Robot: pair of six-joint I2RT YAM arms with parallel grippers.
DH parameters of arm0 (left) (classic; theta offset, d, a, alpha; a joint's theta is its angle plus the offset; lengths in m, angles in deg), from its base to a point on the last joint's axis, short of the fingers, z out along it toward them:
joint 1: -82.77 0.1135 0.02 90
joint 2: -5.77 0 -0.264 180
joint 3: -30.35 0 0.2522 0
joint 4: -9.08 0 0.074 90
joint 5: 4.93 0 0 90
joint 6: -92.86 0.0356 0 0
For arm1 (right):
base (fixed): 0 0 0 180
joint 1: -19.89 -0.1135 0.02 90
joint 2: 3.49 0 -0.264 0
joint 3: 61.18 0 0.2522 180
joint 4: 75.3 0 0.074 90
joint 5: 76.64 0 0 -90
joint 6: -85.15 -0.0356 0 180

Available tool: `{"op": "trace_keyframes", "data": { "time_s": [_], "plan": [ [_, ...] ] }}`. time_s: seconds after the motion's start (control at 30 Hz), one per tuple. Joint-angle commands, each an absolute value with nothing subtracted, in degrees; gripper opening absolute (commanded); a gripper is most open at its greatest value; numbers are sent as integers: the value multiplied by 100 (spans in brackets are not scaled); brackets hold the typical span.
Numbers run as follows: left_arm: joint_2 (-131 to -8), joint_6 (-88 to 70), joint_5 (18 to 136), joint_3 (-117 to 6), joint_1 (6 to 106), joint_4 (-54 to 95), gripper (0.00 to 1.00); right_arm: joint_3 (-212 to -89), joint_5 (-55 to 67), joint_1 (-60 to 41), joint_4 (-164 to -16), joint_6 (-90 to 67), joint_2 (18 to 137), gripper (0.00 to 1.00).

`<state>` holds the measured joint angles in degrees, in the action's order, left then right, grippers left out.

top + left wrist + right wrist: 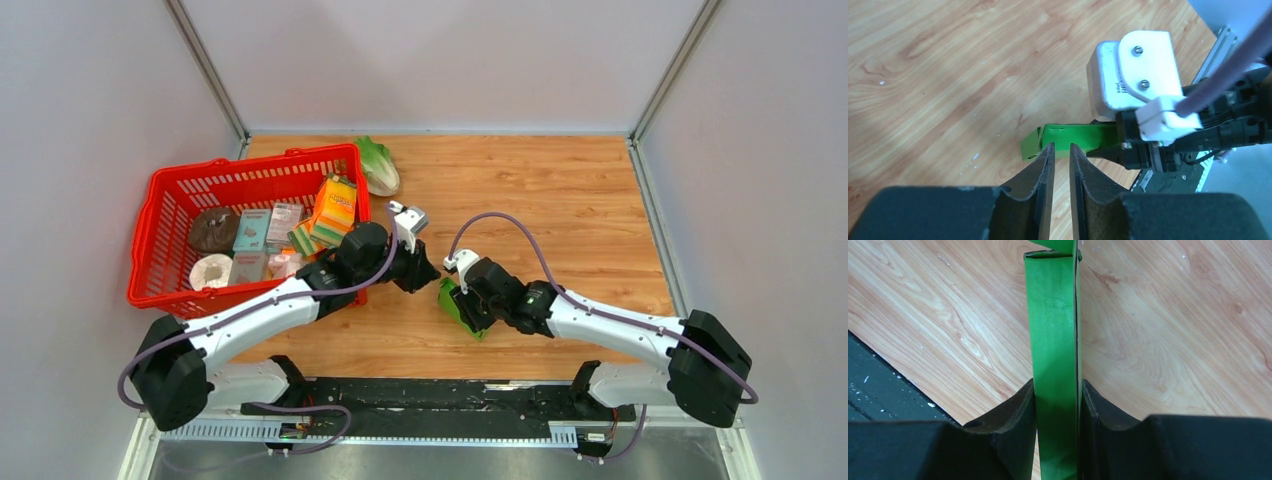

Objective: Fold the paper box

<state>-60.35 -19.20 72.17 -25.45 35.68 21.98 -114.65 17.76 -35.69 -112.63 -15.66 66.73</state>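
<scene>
The paper box (452, 303) is bright green card, folded into a narrow flat shape, held just above the wooden table near its middle front. My right gripper (466, 298) is shut on it. In the right wrist view the box (1053, 325) stands on edge between the fingers of that gripper (1058, 387) and reaches away from them. My left gripper (428, 273) sits just left of the box. In the left wrist view its jaws (1062, 148) stand almost together with nothing between them, tips at the box's near edge (1068, 139). An end flap (1031, 146) sticks out.
A red basket (160, 215) with groceries, including an orange carton (336, 205), stands at the left, right behind my left arm. A pale lettuce (378, 165) lies beyond it. A black rail (430, 395) runs along the near edge. White walls close in the table.
</scene>
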Motion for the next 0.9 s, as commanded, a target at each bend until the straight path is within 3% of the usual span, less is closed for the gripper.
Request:
{"op": "trace_keyframes", "data": {
  "time_s": [0.0,0.17,0.43,0.63,0.87],
  "plan": [
    [-6531,-1612,6628,-2981,3610,2803,24,-11502,1600,-3549,-10901,-1416,6436,36],
    [-6884,-1577,6249,-3088,3610,2637,27,-11529,1599,-3557,-10892,-1408,6427,36],
    [-6797,-1419,6933,-3052,3610,2574,27,-11555,1599,-3549,-10936,-1390,6454,35],
    [-6875,-1331,7207,-3263,3690,2916,37,-11564,1582,-3549,-10980,-1390,6401,35],
    [-7157,-1182,7014,-3421,3690,2856,26,-11590,1573,-3557,-10980,-1408,6383,34]
  ]
}}
